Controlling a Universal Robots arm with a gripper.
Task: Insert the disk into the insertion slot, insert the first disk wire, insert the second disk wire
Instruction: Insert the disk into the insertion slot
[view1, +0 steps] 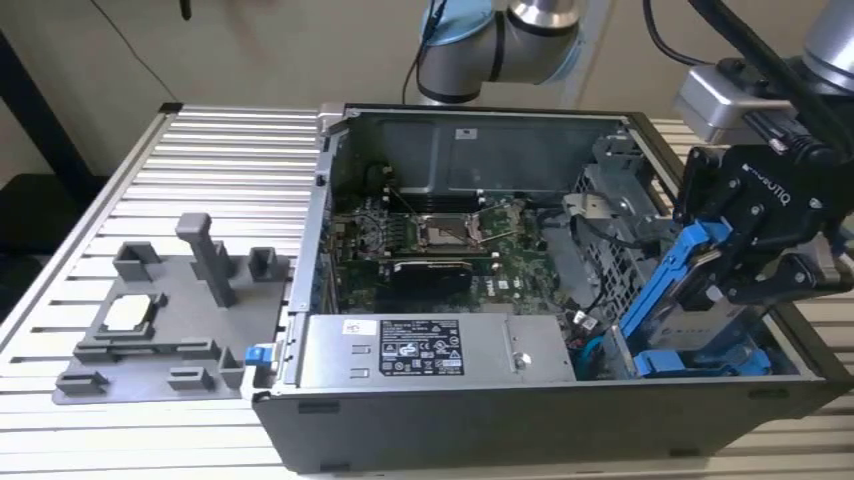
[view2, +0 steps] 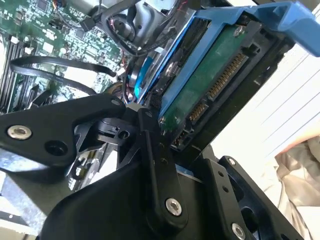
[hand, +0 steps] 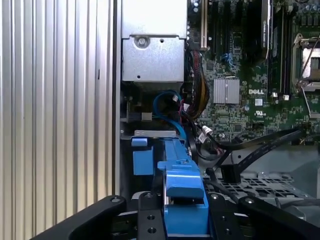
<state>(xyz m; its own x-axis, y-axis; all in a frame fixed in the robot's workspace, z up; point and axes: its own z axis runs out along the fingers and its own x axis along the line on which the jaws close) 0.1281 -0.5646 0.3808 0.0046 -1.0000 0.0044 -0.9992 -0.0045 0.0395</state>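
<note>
Fingers (hand: 150, 216) of the gripper (view1: 747, 285) are closed on the disk (view1: 687, 275), pinching its blue frame from both sides, and the handle (hand: 182, 192) stands up between them in the first wrist view. Right at the fingers, the second wrist view shows the disk's green circuit board and its exposed connector (view2: 227, 75). In the exterior view the disk hangs tilted, its lower end slanting down from the fingers toward the slot (view1: 667, 345) at the near corner of the open case (view1: 534, 425). I cannot tell how far it has gone in. Just beneath the fingers a second blue handle (view1: 701, 362) lies flat in the cage. A little past the fingers a blue cable (hand: 165, 100) loops loose, and black cables (hand: 260, 145) cross beside it. Farther from the fingers sit the power box (view1: 420, 348) and the motherboard (view1: 427, 235). Farthest off, a grey fixture (view1: 160, 320) rests on the slatted table (view1: 200, 150).
</note>
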